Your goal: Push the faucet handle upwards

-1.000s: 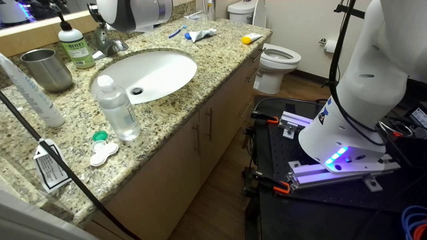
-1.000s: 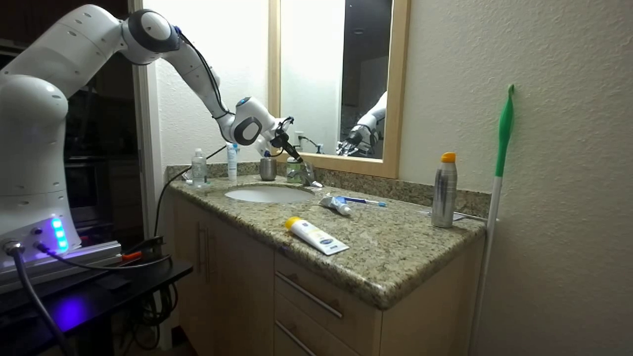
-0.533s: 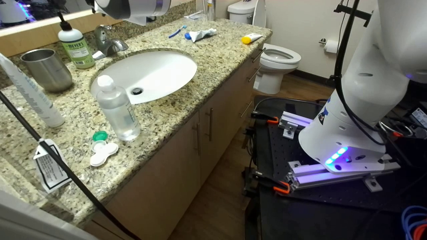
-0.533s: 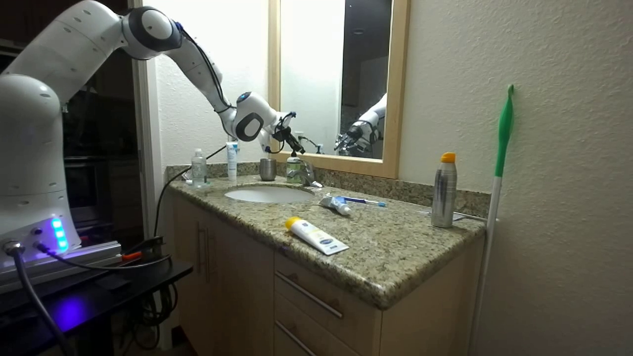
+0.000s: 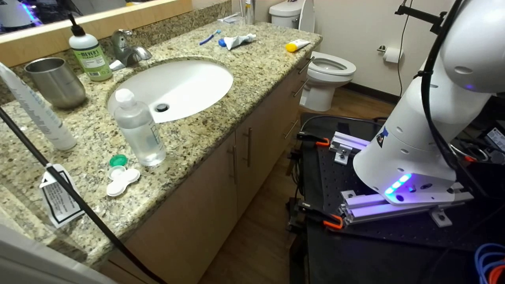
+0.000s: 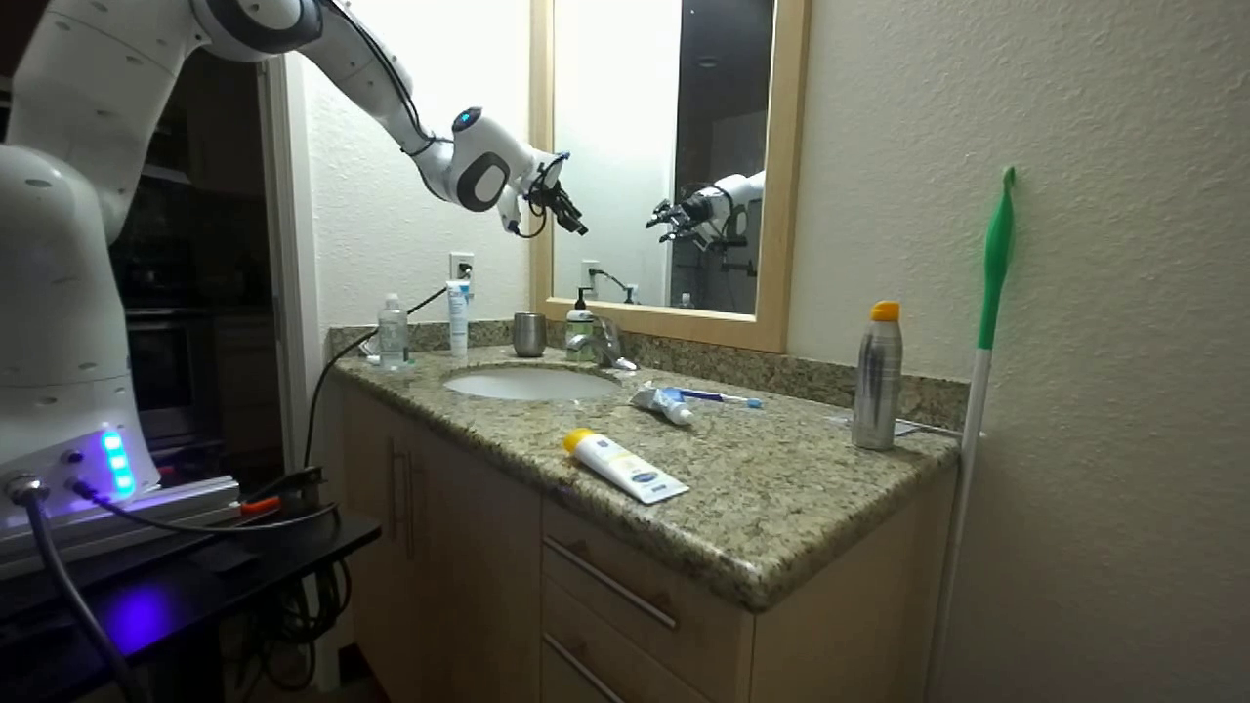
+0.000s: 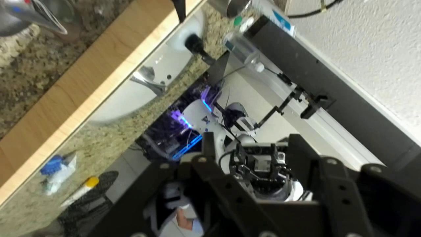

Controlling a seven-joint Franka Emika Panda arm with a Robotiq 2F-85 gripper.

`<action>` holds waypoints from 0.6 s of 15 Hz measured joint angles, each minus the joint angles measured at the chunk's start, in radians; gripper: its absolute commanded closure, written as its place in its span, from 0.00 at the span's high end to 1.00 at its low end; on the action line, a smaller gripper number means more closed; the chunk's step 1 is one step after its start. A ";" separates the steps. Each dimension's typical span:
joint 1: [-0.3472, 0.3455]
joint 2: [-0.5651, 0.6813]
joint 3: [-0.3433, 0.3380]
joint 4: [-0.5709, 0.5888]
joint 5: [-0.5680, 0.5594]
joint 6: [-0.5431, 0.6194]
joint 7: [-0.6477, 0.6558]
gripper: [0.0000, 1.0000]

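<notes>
The faucet handle (image 5: pixel 124 32) is a slim silvery lever on top of the short chrome faucet (image 5: pixel 125 50), at the back of the sink. It looks about level in that exterior view. The faucet is small in an exterior view (image 6: pixel 607 342). In the wrist view the handle (image 7: pixel 37 16) shows at the upper left, with red and blue marks near it. My gripper (image 6: pixel 578 227) is in the air well above the faucet, in front of the mirror, touching nothing. Its fingers are apart in the wrist view (image 7: pixel 251 136), with only the mirror reflection between them.
Beside the faucet stand a green pump soap bottle (image 5: pixel 92 59) and a steel cup (image 5: pixel 57 83). A clear plastic bottle (image 5: pixel 140 130) stands at the near sink edge. A toothpaste tube (image 6: pixel 664 402) and a yellow-capped tube (image 6: pixel 625 466) lie on the counter. The mirror (image 6: pixel 615 146) rises behind.
My gripper has risen from close above the faucet to well above it, and the arm has drawn back and left the sink side of an exterior view. The handle looks the same over the last half second.
</notes>
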 measured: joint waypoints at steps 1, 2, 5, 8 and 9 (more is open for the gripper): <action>-0.026 -0.022 0.023 -0.015 0.000 -0.063 0.000 0.98; -0.044 -0.042 0.034 -0.031 0.001 -0.126 0.000 1.00; -0.034 -0.082 -0.033 -0.084 0.013 -0.281 -0.016 1.00; 0.105 -0.099 -0.222 -0.123 0.048 -0.423 -0.070 1.00; 0.138 -0.096 -0.259 -0.133 0.051 -0.449 -0.077 1.00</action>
